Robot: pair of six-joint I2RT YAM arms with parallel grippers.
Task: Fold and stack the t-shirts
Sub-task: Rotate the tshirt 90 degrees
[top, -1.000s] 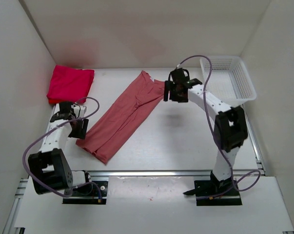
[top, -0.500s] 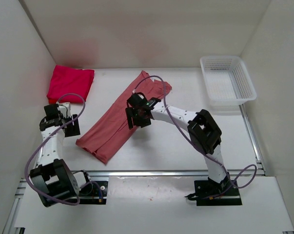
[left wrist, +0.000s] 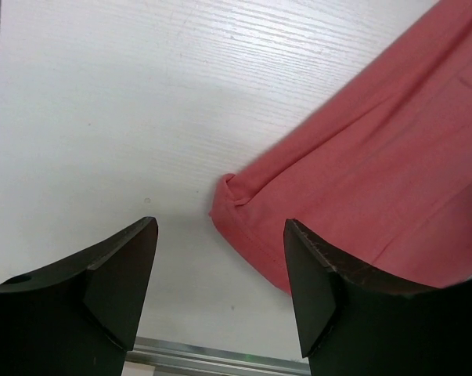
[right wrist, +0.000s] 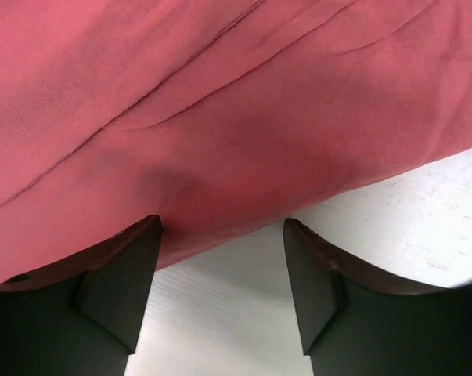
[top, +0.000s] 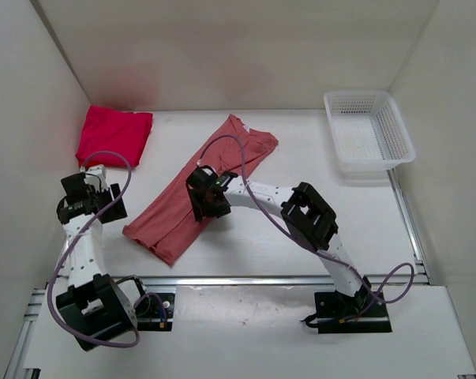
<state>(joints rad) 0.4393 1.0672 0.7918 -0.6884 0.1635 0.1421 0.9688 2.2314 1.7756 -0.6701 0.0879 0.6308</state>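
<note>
Salmon shirt (top: 168, 209): folded lengthwise into a long strip, lying flat on the table (top: 301, 181). From overhead it runs from about 7 o'clock, near the left arm, to 1 o'clock at the back.
Red pile (top: 114, 136): a folded square in the table's 10 o'clock corner, well apart from the strip (one shirt or two, it cannot be told).
Basket (top: 403, 134): white mesh, in the 2 o'clock corner.
Left gripper (left wrist: 220, 235): jaws wide apart with nothing between them. It hovers off the strip's near end, and the hem corner (left wrist: 234, 192) lies just ahead at 12 o'clock in its own view.
Right gripper (right wrist: 220, 231): jaws spread and holding nothing. It sits low over the strip's middle, straddling the long edge on the 4 o'clock side. Whether the pads touch the cloth cannot be told.
Handling: probably light, limp cotton that is not fragile. It would sag between two holds and drag on the table, and the stacked layers may slide over one another.
Where to hold: likely at the two corners of one short end, pinching through every layer so the lengthwise fold stays together.
Step in hand: apparently lining up for a crosswise fold.
</note>
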